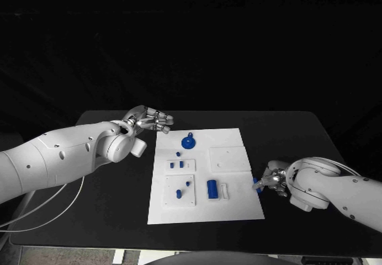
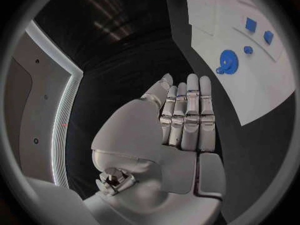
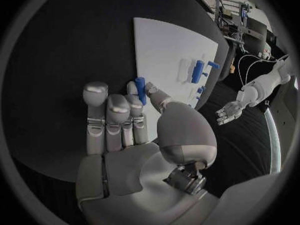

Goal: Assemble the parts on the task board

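My right hand [image 1: 272,181] sits just past the right edge of the task board [image 1: 239,212], low over the black worktop [image 1: 295,132]. It pinches a small blue peg [image 3: 140,89] between its thumb and a finger, and the other fingers are curled close beside it. My left hand [image 1: 148,119] hangs near the board's far left corner, holding nothing, with its fingers [image 2: 192,112] straight and side by side. On the white board I see a blue gear [image 1: 189,143] near the far end. A blue block [image 1: 212,188] lies near the middle. Some little blue pieces [image 1: 174,164] sit in the left plates.
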`<action>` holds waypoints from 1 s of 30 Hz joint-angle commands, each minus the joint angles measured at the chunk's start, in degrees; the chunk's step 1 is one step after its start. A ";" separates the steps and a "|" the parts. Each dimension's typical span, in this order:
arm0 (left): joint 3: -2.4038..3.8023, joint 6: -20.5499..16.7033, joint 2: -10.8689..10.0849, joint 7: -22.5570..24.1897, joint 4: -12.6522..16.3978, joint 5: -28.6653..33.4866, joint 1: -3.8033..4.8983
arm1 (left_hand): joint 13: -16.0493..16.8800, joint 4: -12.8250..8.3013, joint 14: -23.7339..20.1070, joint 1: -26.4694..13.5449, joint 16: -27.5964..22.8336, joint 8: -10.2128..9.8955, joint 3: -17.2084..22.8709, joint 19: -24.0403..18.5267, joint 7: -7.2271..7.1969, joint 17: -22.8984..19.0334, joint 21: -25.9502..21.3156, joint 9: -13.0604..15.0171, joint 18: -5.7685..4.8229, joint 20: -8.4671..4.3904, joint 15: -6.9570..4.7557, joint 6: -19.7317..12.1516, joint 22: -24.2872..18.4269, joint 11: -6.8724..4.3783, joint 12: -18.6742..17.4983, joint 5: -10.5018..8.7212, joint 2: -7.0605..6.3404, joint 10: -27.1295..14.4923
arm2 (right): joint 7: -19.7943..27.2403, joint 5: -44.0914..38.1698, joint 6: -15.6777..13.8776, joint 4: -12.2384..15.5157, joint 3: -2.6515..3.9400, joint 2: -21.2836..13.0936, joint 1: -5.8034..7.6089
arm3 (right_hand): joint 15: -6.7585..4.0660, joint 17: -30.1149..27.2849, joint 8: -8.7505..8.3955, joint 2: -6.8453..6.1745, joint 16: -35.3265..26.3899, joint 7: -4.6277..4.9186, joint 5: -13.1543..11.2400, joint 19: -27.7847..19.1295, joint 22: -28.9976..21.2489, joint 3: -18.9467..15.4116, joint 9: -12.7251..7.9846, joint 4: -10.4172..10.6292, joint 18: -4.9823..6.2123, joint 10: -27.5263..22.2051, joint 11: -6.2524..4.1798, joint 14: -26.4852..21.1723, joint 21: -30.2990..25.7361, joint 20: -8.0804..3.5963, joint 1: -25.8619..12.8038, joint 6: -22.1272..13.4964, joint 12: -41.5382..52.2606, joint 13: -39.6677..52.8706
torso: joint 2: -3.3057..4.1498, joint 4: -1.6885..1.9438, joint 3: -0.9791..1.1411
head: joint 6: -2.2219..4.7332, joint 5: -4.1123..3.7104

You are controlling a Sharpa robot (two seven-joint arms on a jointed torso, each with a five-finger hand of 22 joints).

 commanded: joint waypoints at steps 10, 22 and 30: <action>0.00 1.08 0.00 0.03 0.16 0.30 0.03 | -0.06 0.43 0.00 -0.22 0.12 -0.16 -0.06 0.45 0.05 0.05 -0.10 -0.01 -0.02 0.08 0.40 -0.31 -0.05 -0.13 -0.17 -0.04 -0.30 -0.39 | 2.76 -0.95 -3.45 3.08 1.16 -2.00 1.15 | -0.02 0.15 0.19 0.46 0.46 0.02 0.33 2.97 4.11 5.22 -0.59 -5.14 -1.23 0.61 -0.13 0.07 0.67 -0.30 1.00 0.67 0.13 0.23 | 0.01 -0.01 -0.05 | 0.13 0.38; -0.01 1.00 0.02 0.06 0.21 0.30 0.03 | -0.06 0.73 -0.04 -0.17 0.12 -0.16 0.03 0.48 0.06 0.07 -0.08 -0.01 -0.03 0.09 0.43 -0.39 -0.41 -0.11 -0.17 -0.05 -0.39 -0.46 | 2.90 2.40 -3.33 7.32 1.71 -0.90 1.94 | 0.00 0.19 0.16 0.44 0.54 0.08 0.39 2.97 4.13 5.51 -0.61 -5.01 -1.20 0.62 -0.12 0.06 0.71 -0.27 1.16 0.68 0.05 0.27 | 0.00 -0.02 -0.09 | -0.14 0.41; -0.01 1.05 0.07 0.06 0.25 0.30 0.03 | -0.06 0.73 -0.04 -0.17 0.12 -0.16 0.03 0.48 0.06 0.07 -0.08 -0.01 -0.03 0.09 0.43 -0.39 -0.41 -0.11 -0.17 -0.05 -0.39 -0.46 | 2.24 5.34 -2.46 6.79 0.62 2.31 1.95 | 0.07 0.07 0.15 0.61 0.50 0.16 0.51 2.94 4.12 5.62 -0.59 -5.00 -1.15 0.55 -0.07 0.05 0.65 -0.17 1.15 0.58 0.08 0.31 | 0.06 0.07 0.02 | -0.36 0.39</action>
